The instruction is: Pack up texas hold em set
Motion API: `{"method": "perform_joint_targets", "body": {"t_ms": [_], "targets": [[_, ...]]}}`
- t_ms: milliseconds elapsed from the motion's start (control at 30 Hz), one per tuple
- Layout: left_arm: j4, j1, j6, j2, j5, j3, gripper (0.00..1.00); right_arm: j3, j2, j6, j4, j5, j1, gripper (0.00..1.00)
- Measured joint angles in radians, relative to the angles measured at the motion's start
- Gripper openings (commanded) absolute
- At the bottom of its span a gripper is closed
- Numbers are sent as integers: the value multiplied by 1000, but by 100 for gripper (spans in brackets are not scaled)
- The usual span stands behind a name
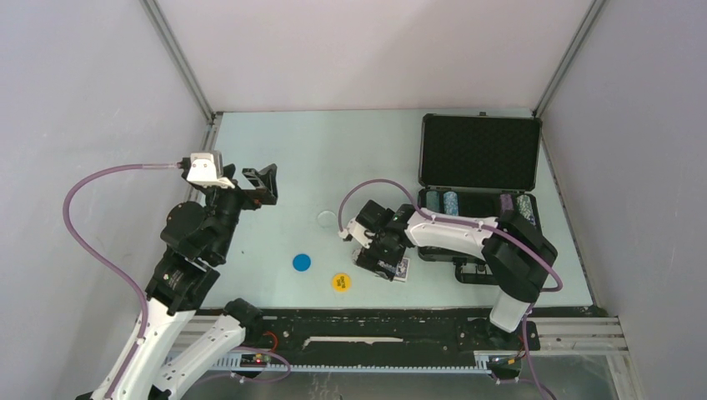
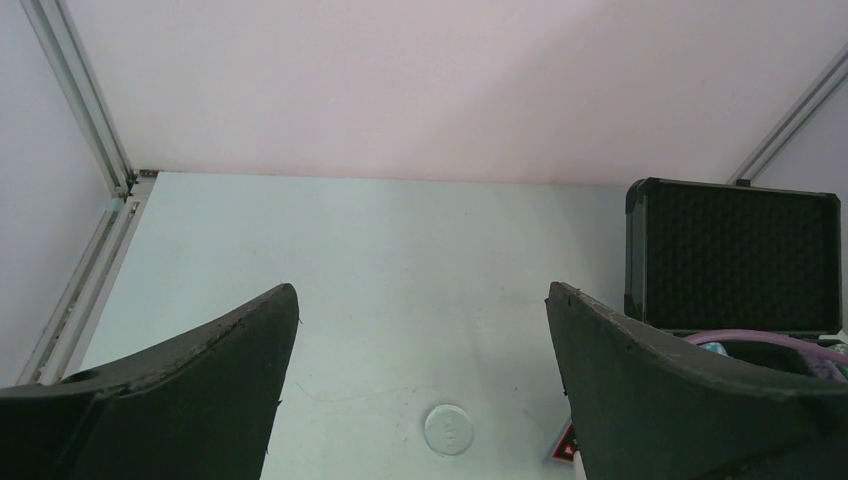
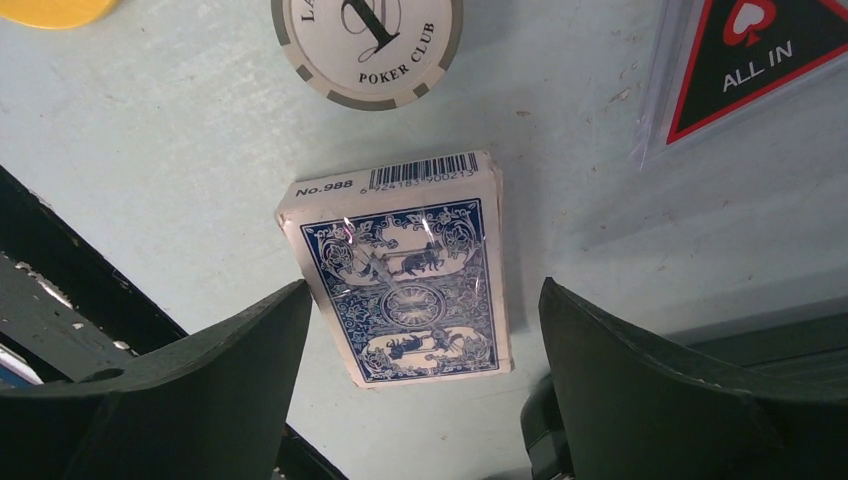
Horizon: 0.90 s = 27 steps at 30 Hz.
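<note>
Right pincer (image 3: 422, 300): released, fingers spread wide, one on each side of the blue card deck (image 3: 400, 275). Neither pad touches it. The deck lies flat, back pattern up, on the worktop (image 3: 600, 200), just left of the open black case (image 1: 479, 154) and slightly skewed to the finger line.

Handling (judged): the deck is light and a stiff block. Glare shows a glossy film wrap, so it is probably slippery. It sits flat, so the fingers would have to go right down to the surface and close on the two long edges at mid-length. A pinch near a corner may let it swivel, and too much force could bow the cards.

Nearby: "POKER CLUB" chip (image 3: 366, 45) just beyond the barcode end, not touching. Triangular "ALL IN" button (image 3: 750, 50) off to one side. Yellow button (image 1: 340, 282), blue button (image 1: 301, 262) and pale disc (image 1: 327, 219) lie further left.

Left pincer (image 1: 265, 185): released, empty, held above the worktop's left part.

Hidden or unclear:
- In the top view the right wrist covers most of the deck and most of the chip.
- The right arm crosses the case base, so only some chip rows (image 1: 450, 202) show and no free slot for the deck can be made out.
- No red deck is found in any view.
- The chip and the "ALL IN" button are cut off at the frame edge.
</note>
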Motion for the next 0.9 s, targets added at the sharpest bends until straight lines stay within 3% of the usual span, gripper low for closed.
{"method": "perform_joint_targets", "body": {"t_ms": [500,900], "targets": [[0,0,0,0,3,0,100,-1,48,18,45,38,44,78],[0,0,0,0,4,0,100,-1,48,35,43,64,50,84]]}}
